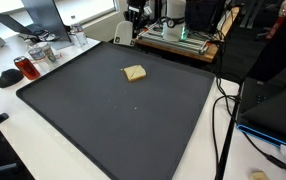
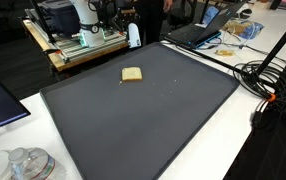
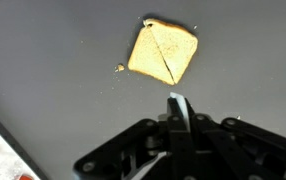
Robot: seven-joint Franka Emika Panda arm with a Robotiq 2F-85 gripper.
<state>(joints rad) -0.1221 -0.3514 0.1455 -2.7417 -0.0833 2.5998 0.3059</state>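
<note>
**A:** Big dark mat [image 1: 103, 120] on a white desk, with lab clutter at the back. A toast slice [image 3: 163, 52] lies flat on the mat, and there's a crumb [image 3: 119, 68] just beside the toast.

**B:** Yep, and in the wrist view the gripper [image 3: 176, 100] is clenched on something thin. Its tips are near the toast, not touching it.

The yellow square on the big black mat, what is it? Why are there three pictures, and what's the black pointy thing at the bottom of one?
It looks like a piece of toast with a crumb beside it, lying on a dark mat. Two pictures come from cameras standing outside the robot. The third comes from a camera on the robot's wrist, looking down. The black pointy thing is the robot's gripper, its pinching hand. Its two fingers are nearly together and hold something thin; the toast lies apart from it.
</note>
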